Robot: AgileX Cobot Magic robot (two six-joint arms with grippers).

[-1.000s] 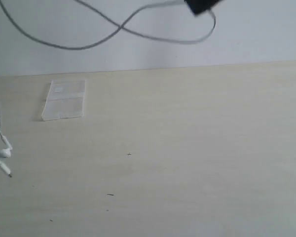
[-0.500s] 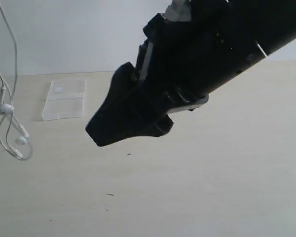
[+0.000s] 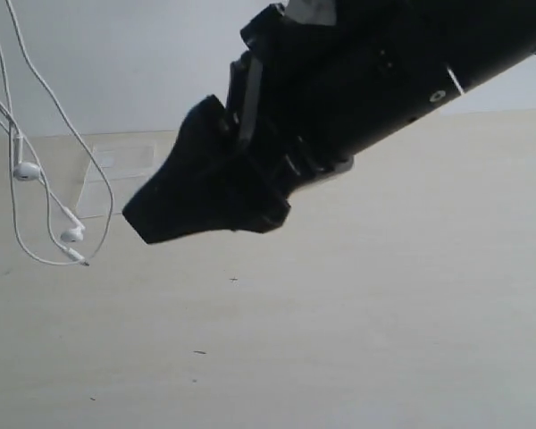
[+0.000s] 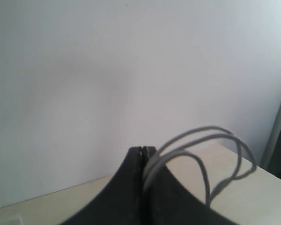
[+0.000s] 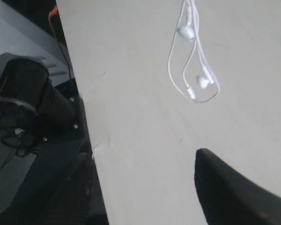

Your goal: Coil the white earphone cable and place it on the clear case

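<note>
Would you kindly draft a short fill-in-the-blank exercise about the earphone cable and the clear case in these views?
1. The white earphone cable hangs from the shut ___ tool.
2. ___ earbuds dangle at its lower end.
3. The clear case lies flat on the ___.
Missing words: left; two; table.
</note>
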